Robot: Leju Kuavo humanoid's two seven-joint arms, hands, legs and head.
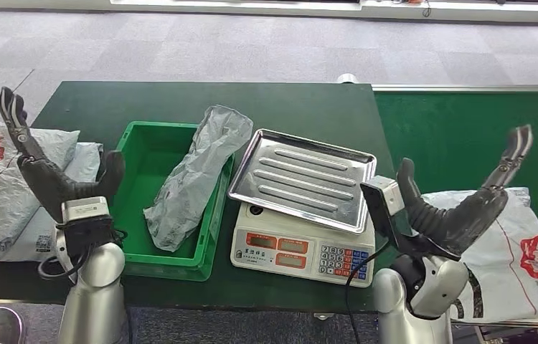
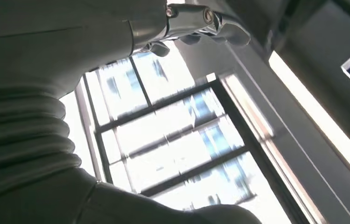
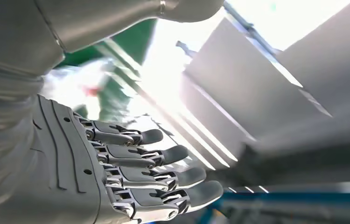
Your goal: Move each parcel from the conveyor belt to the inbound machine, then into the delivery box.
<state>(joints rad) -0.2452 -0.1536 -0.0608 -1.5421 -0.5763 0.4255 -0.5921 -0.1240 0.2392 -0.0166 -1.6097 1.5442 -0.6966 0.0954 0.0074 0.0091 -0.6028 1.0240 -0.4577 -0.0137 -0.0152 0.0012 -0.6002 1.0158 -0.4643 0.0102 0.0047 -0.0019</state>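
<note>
A grey plastic parcel (image 1: 193,172) lies in the green delivery box (image 1: 138,150), draped over its right wall. Beside the box stands the scale-like inbound machine (image 1: 302,244) with a bare steel tray (image 1: 302,175). A white parcel with red print (image 1: 521,254) lies on the green conveyor belt (image 1: 467,136) at the right. My left hand (image 1: 51,168) is raised left of the box, fingers apart and holding nothing. My right hand (image 1: 467,204) hovers open above the white parcel; its spread fingers (image 3: 164,177) hold nothing in the right wrist view. My left hand (image 2: 182,21) also appears in the left wrist view.
Two more white parcels (image 1: 8,186) lie at the left end of the dark green table (image 1: 180,100). Grey floor lies beyond the table. The wrist views look up at ceiling and windows.
</note>
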